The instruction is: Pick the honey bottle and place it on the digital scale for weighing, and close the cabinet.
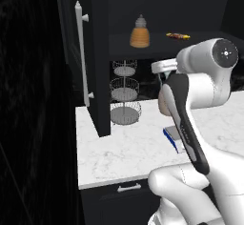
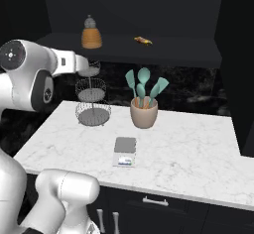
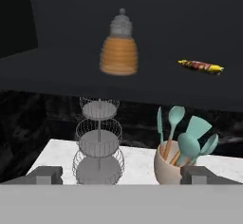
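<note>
Nothing is done yet, by the look of it. The claw [image 3: 121, 174] stands wide and empty, with the honey bottle [image 3: 119, 48] ahead and above it on the cabinet [image 1: 97, 52] shelf, well apart. The scale [image 2: 125, 151] lies bare below on the counter [image 2: 198, 148]. Grasping, placing and shutting the open door [image 1: 71, 52] all remain.

My own forearm covers most of the digital scale [image 1: 173, 140] in the left base view, leaving a blue corner, and it hides nearly all of the utensil crock [image 1: 163, 106]. The counter [image 1: 124, 148] runs off the right edge there, and the honey bottle [image 3: 119, 50] looks blurred in the hand view
</note>
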